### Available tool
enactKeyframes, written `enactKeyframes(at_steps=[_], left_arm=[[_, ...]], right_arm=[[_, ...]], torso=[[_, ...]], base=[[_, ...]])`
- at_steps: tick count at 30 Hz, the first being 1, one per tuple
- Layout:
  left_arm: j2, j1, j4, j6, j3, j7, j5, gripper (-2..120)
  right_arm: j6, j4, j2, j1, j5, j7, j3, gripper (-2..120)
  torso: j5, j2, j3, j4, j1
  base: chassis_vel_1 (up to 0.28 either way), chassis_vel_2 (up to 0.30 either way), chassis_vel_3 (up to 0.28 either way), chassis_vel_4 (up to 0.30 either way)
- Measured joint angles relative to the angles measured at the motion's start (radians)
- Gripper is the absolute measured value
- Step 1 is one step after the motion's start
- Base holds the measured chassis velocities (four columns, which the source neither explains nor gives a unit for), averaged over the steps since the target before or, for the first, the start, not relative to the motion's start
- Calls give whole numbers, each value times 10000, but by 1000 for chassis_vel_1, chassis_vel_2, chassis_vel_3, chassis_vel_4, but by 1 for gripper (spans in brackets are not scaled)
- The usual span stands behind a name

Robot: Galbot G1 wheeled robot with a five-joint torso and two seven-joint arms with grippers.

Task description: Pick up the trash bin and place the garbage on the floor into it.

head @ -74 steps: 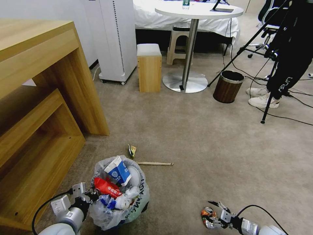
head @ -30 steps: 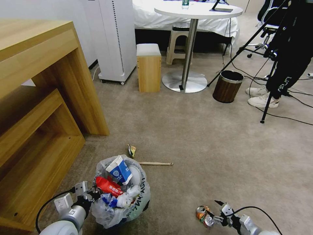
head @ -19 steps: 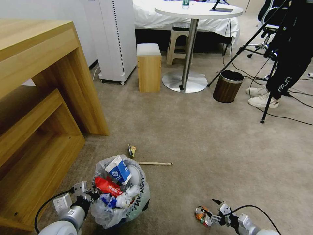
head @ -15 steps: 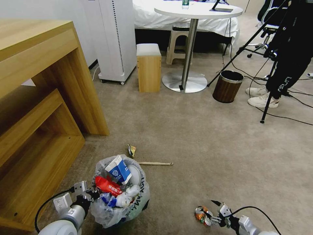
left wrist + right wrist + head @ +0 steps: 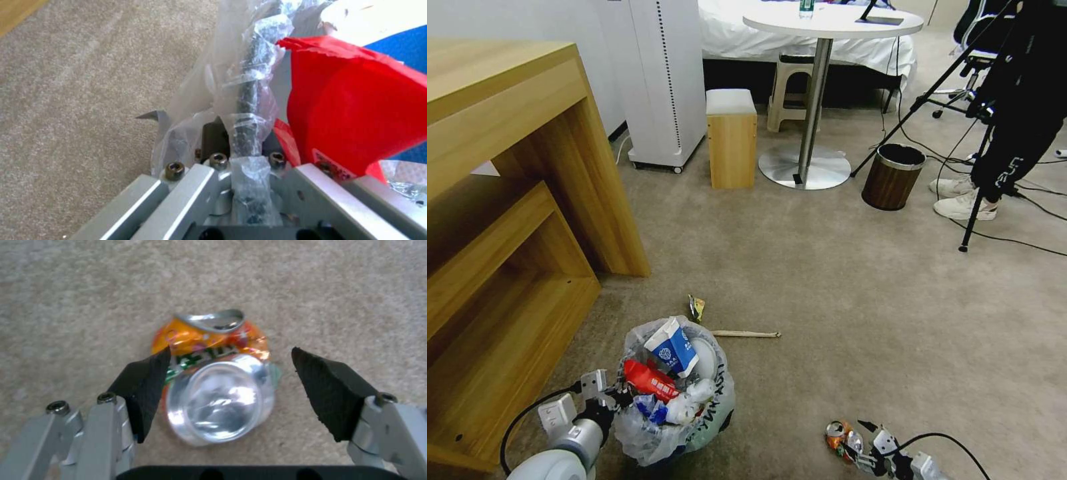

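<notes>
While one crushed can sits between right end effector pads.

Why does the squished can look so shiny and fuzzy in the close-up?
In the right wrist view the crushed can sits very near the camera, so it blurs, and its bare metal end throws back room light as glare; in the head view it is small, with only a few bright glints.

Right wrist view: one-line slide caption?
Open right tool straddles a crushed orange aluminium can lying on the beige short-pile carpet, one black pad at each side.
</notes>
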Motion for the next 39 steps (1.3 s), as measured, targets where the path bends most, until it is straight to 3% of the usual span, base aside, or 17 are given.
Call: enactKeyframes(at_steps=[26, 34, 37, 39], left_arm=[[-114, 165, -119, -88, -11, 8, 138, 0], [-135, 201, -68, -177, -10, 102, 247, 0], [-133, 203, -68, -179, -10, 107, 247, 0], [-127, 218, -68, -194, -10, 113, 247, 0]], right_arm=[[-288, -244, 526, -342, 131, 725, 142, 70], [-289, -248, 615, -456, 131, 826, 321, 57], [-277, -243, 620, -464, 127, 831, 375, 46], [-263, -236, 627, -462, 119, 841, 426, 32]], torso=[[-1, 0, 0, 0, 0], [0, 0, 0, 0, 0], [0, 0, 0, 0, 0], [0, 0, 0, 0, -1]], base=[[0, 0, 0, 0], [0, 0, 0, 0], [0, 0, 0, 0], [0, 0, 0, 0]])
